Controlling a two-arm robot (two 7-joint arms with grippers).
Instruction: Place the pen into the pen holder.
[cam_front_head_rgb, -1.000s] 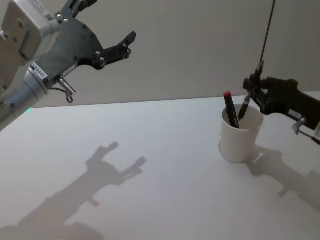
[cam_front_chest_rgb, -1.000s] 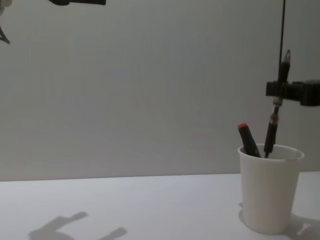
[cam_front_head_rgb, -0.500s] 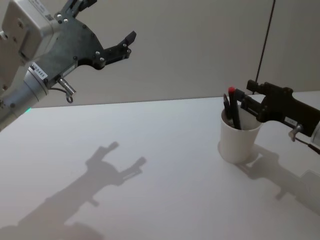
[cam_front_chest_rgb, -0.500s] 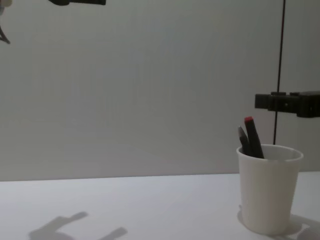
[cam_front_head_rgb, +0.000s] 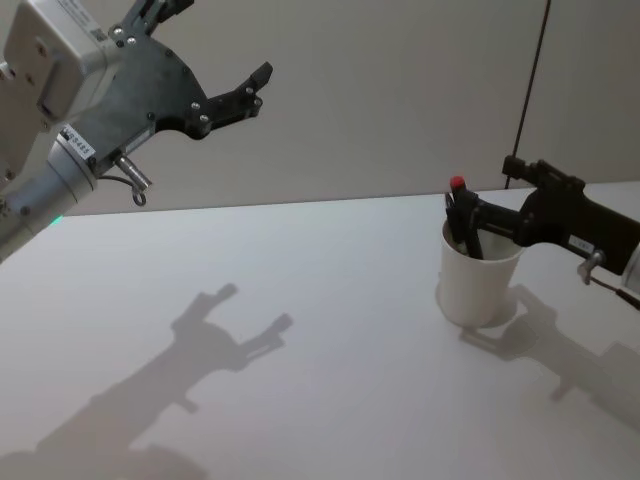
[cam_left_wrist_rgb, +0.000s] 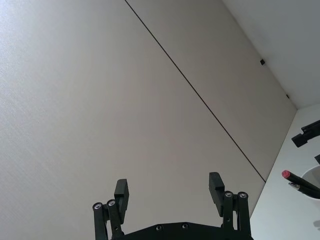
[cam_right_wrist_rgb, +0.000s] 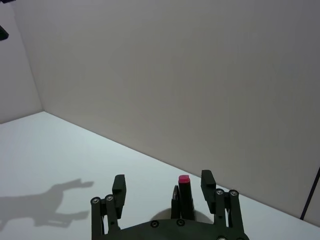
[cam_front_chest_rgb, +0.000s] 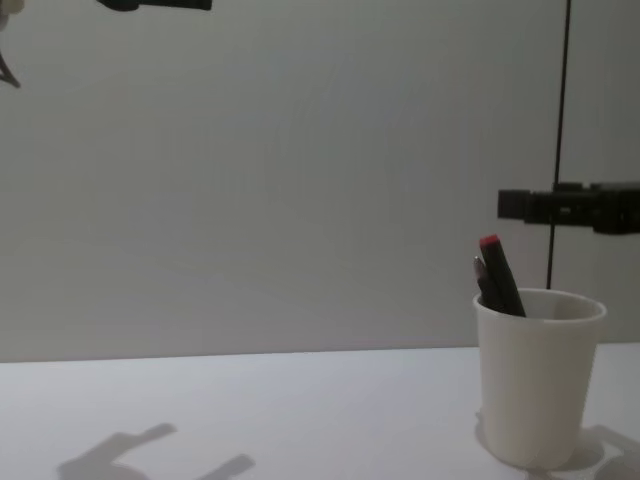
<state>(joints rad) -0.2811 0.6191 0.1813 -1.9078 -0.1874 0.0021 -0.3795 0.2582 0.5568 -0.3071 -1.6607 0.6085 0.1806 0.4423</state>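
Note:
The pen holder (cam_front_head_rgb: 480, 284), a white paper cup (cam_front_chest_rgb: 538, 375), stands on the right side of the white table. Two pens lean in it: a black pen with a red cap (cam_front_head_rgb: 461, 213) (cam_front_chest_rgb: 500, 275) and a thinner dark pen (cam_front_chest_rgb: 483, 280) beside it. My right gripper (cam_front_head_rgb: 492, 190) hovers open just above the cup's rim, holding nothing. In the right wrist view the red-capped pen (cam_right_wrist_rgb: 184, 189) shows between the spread fingers of that gripper (cam_right_wrist_rgb: 163, 181). My left gripper (cam_front_head_rgb: 215, 40) (cam_left_wrist_rgb: 168, 182) is raised high at the far left, open and holding nothing.
The white table (cam_front_head_rgb: 300, 300) stretches to the left of the cup, with the left arm's shadow (cam_front_head_rgb: 225, 335) on it. A plain wall stands behind, with a thin dark vertical seam (cam_front_chest_rgb: 560, 120) near the right gripper.
One second ago my right gripper held the thin dark pen upright over the cup. It has opened, and the pen now leans inside the cup beside the red-capped one. The left arm stayed still.

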